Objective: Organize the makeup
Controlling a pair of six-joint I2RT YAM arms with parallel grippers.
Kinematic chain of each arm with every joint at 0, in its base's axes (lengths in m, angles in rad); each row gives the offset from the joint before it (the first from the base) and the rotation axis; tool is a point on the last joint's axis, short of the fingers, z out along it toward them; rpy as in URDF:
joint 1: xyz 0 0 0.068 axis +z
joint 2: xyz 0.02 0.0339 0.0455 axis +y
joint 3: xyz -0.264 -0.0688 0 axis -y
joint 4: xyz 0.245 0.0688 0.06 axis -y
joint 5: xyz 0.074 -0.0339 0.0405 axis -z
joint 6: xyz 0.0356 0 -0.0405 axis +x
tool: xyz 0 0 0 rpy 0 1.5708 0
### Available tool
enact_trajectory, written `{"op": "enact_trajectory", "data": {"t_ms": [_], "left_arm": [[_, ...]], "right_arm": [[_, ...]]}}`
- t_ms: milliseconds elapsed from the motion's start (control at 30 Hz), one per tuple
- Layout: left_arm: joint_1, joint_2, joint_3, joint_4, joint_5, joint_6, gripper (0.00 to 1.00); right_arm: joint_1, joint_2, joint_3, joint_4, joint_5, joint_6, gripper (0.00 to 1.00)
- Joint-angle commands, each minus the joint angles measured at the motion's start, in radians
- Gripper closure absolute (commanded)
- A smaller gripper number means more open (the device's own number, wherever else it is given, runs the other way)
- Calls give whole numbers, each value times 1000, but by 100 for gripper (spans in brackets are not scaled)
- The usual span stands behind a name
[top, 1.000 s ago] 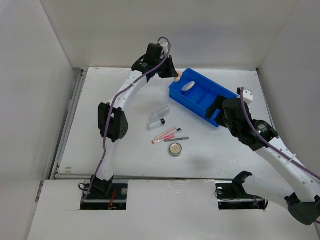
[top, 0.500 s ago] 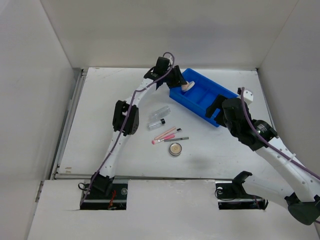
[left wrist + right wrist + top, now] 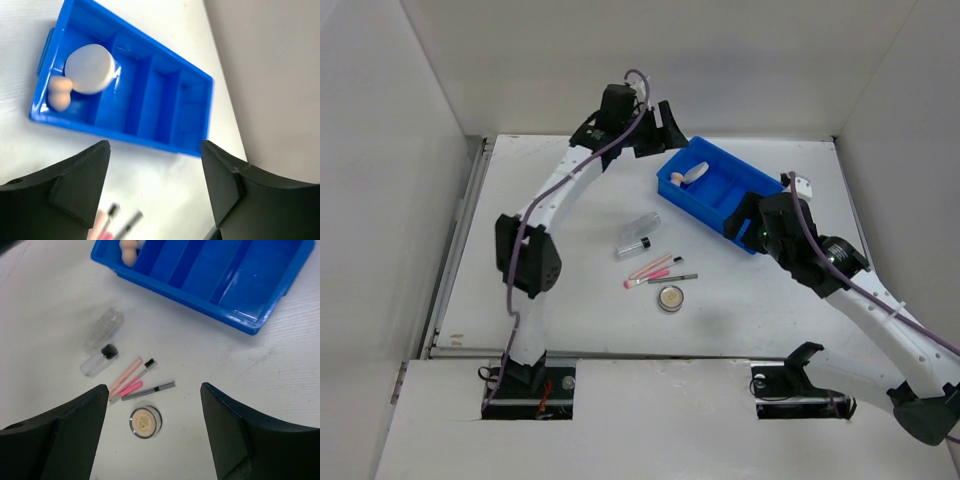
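Observation:
The blue bin (image 3: 748, 187) stands at the back right. Its left end compartment holds a round pale puff (image 3: 90, 69) and a small beige sponge (image 3: 59, 93). My left gripper (image 3: 663, 122) hovers open and empty above and just behind that end; in its wrist view the gripper (image 3: 155, 150) has nothing between its jaws. On the table lie two clear vials (image 3: 99, 361), a pink stick (image 3: 131, 388), a thin dark pencil (image 3: 149, 390) and the round compact (image 3: 145, 421). My right gripper (image 3: 155, 390) hangs open above them, near the bin's right end, and holds nothing.
White walls close in the table on the left, back and right. The bin's other compartments (image 3: 235, 275) show only blue floor. A pale pink stick and a black-capped wand (image 3: 145, 367) lie beside the pink stick.
My left gripper opened, let the beige sponge go into the bin's left end compartment, then rose and drew back. The right gripper's jaws narrowed a little.

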Motion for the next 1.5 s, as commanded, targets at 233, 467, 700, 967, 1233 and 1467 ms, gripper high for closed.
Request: {"op": "enact_trajectory", "data": {"t_ms": [233, 467, 700, 967, 1233, 1467], "left_arm": [[20, -698, -461, -264, -442, 62, 29], [40, -1010, -671, -428, -708, 75, 28], [40, -1096, -700, -522, -753, 115, 27], [40, -1116, -745, -531, -725, 135, 27], [40, -1116, -772, -522, -716, 144, 27], [40, -1116, -772, -522, -725, 153, 27]], "right_arm": [[93, 274, 62, 218, -256, 52, 15], [128, 592, 186, 321, -317, 361, 12], [137, 831, 402, 237, -250, 529, 11], [125, 996, 541, 183, -201, 578, 11], [56, 1082, 571, 174, -210, 593, 11], [45, 1206, 685, 133, -228, 573, 11]]}}
